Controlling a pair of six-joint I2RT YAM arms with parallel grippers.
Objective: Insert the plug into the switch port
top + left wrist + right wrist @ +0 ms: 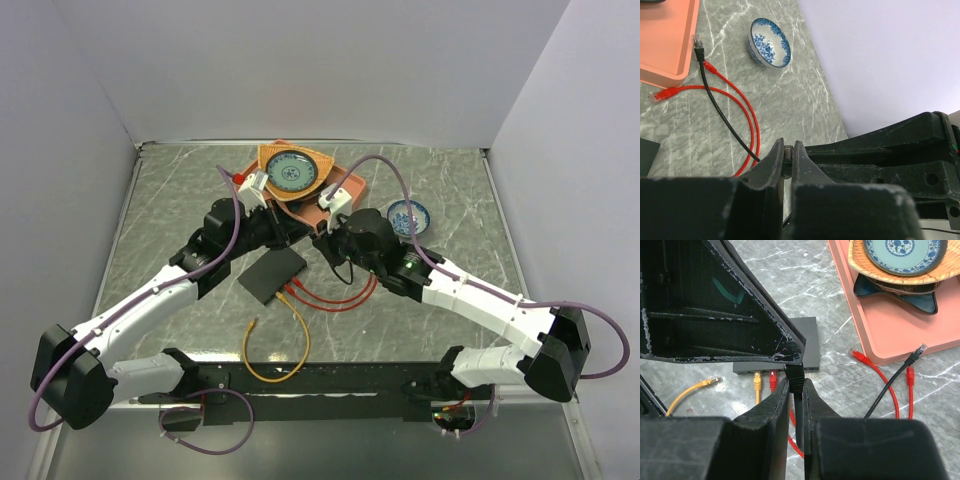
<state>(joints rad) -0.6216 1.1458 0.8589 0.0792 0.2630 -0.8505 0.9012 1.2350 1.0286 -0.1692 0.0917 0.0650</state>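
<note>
My left jaws are clenched on the small black plug (794, 374), & my right jaws pinch it too. The plug sits just far of the flat black box (272, 274), by its port row (812, 368), not in yet. A yellow plug (757, 384) & a red plug (773, 381) are in ports already. Box is mid tabletop (450, 180), w/ the orange tray (352, 180) just far of it.
</note>
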